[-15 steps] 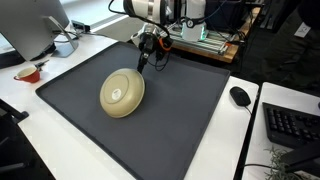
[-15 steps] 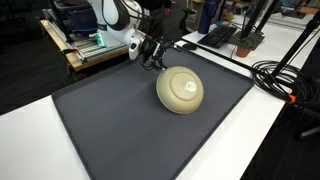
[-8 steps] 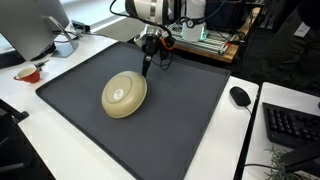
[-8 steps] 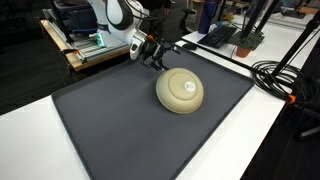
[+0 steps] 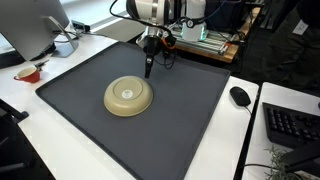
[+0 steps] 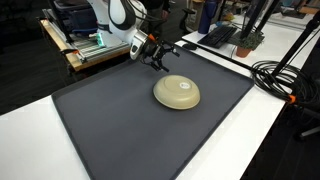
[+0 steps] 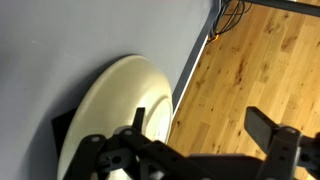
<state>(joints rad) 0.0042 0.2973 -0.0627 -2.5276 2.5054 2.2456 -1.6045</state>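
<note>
A cream bowl (image 5: pixel 129 96) lies upside down on the dark grey mat (image 5: pixel 195 125); its foot ring faces up. It shows as a low dome in an exterior view (image 6: pixel 177 92) and as a pale disc in the wrist view (image 7: pixel 115 100). My gripper (image 5: pixel 149 66) hangs just past the bowl's far rim, fingers pointing more sideways than down, also seen in an exterior view (image 6: pixel 158 63). In the wrist view the gripper (image 7: pixel 200 135) has its jaws spread wide with nothing between them; the bowl's edge and wood surface show in the gap. It does not touch the bowl.
A black mouse (image 5: pixel 240 96) and keyboard (image 5: pixel 295 125) lie on the white desk beside the mat. A small red cup (image 5: pixel 28 73) and a monitor (image 5: pixel 35 25) stand on the other side. Black cables (image 6: pixel 280 80) run along the mat's edge. Equipment sits behind the arm.
The bowl was tilted up on its rim and has dropped flat, upside down, on the mat. My gripper has shifted slightly and stands clear of the bowl.
</note>
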